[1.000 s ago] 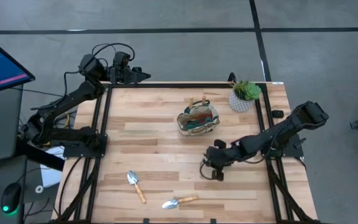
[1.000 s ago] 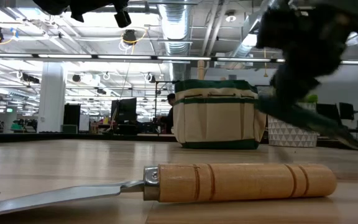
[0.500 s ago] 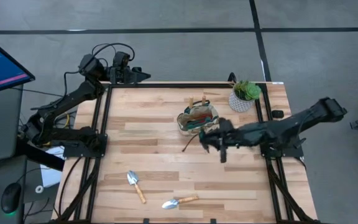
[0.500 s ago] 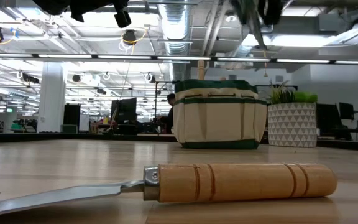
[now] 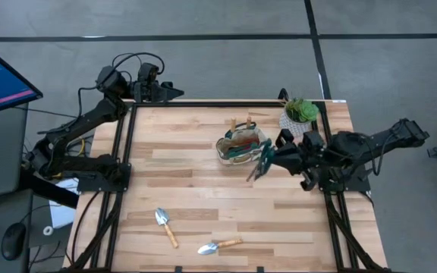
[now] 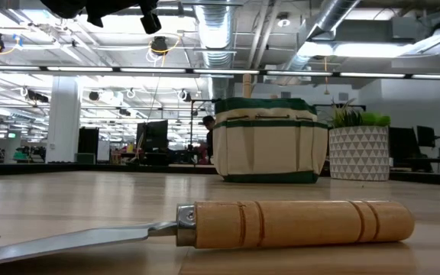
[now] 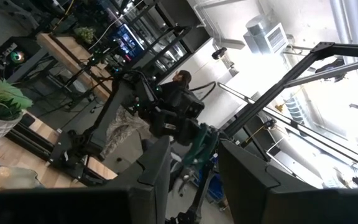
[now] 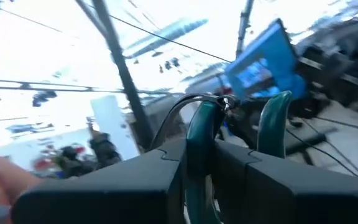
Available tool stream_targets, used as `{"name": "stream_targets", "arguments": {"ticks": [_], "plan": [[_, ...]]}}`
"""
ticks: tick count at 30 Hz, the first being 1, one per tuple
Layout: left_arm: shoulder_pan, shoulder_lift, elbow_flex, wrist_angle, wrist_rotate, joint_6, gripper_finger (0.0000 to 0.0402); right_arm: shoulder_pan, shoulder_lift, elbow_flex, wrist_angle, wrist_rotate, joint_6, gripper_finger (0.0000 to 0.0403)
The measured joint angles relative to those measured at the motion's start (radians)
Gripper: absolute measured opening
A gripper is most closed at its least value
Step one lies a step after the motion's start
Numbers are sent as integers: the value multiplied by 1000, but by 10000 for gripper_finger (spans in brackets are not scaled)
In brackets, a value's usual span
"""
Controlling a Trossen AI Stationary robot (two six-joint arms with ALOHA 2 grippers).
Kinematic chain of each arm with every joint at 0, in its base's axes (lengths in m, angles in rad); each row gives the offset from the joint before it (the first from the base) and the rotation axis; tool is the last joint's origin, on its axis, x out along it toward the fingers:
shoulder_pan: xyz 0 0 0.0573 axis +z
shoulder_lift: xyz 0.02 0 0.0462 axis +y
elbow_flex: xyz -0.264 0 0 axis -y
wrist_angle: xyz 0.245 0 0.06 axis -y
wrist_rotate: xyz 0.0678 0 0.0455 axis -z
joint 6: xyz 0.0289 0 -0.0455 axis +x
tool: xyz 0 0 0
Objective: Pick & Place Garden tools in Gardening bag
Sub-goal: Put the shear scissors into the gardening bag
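My right gripper (image 5: 270, 157) is shut on pruning shears with teal-green handles (image 5: 262, 158), in the air just right of the gardening bag (image 5: 241, 145). The bag is beige with dark green trim and stands on its base (image 6: 270, 141); tools lie inside it. Two trowels with wooden handles lie flat near the front edge (image 5: 165, 226) (image 5: 218, 246); one fills the low view's foreground (image 6: 296, 223). My left gripper (image 7: 194, 171) is open and empty at the table's far left corner (image 5: 158, 92). My right gripper pinches one teal handle of the shears (image 8: 199, 146) between its two fingers; the other handle (image 8: 272, 118) stands free beside it. The fingers come from the table's right, slanting upward. The shears are lifted clear of the table, and their handle ends stick out past the fingertips.
A green plant in a white pot (image 5: 297, 118) stands at the far right corner, close behind my right arm; it also shows in the low view (image 6: 357, 153). The middle and left of the wooden table top (image 5: 180, 167) are bare.
My right gripper has risen from the table's front right with the shears, leaving the low view upward. It has tipped its fingers upward. The shears are lifted clear.
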Motion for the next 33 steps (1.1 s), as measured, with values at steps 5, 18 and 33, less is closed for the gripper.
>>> {"name": "stream_targets", "arguments": {"ticks": [5, 18, 33], "plan": [[0, 0, 0, 0, 0, 1, 108, 1, 1, 0, 31, -42, 0, 39], [0, 0, 0, 0, -4, 1, 108, -87, -126, 0, -214, 14, -185, 39], [0, 0, 0, 0, -98, 2, 108, -307, -479, -175, -656, 38, -216, 39]]}}
